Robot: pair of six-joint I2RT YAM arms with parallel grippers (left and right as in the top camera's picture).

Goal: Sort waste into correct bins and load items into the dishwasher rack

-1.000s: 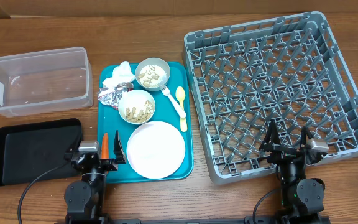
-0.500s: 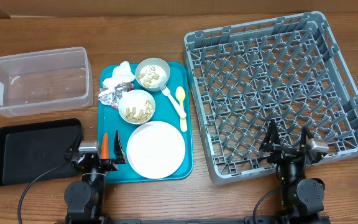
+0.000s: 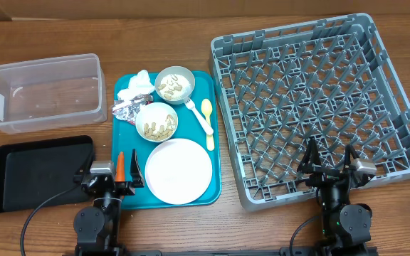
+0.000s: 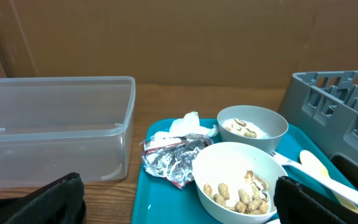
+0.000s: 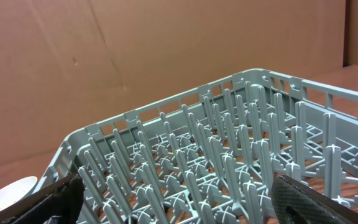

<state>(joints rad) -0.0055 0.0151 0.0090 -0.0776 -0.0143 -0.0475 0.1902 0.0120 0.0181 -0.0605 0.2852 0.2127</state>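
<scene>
Nearest the arms, the left pincer (image 3: 114, 173) and the right pincer (image 3: 329, 160) are hovering over the front of the counter (image 3: 262, 227), both gaping wide and holding nothing. The small orange carrot (image 3: 120, 165) is lying at the near left corner of the teal tray (image 3: 130, 146), close by the left pincer, so I am judging it the likely first pick. To do that well, the left pincer is going to need to drop straight over it, close across its thin width rather than its length, and lift clear of the tray lip before heading to a bin. Counting outward, I am finding one carrot, one plate (image 3: 179, 171) and one black tray (image 3: 41, 171); then two bowls, the nearer bowl (image 3: 156, 121) and the farther bowl (image 3: 174, 84), both carrying beige peanuts (image 3: 155, 130); one yellow spoon (image 3: 208, 117), one white fork (image 3: 199, 119), one foil wrapper (image 3: 130, 107), one napkin (image 3: 139, 82); farthest, one clear tub (image 3: 41, 65) and one grey rack (image 3: 290, 32), which is lying empty; no cup is showing
</scene>
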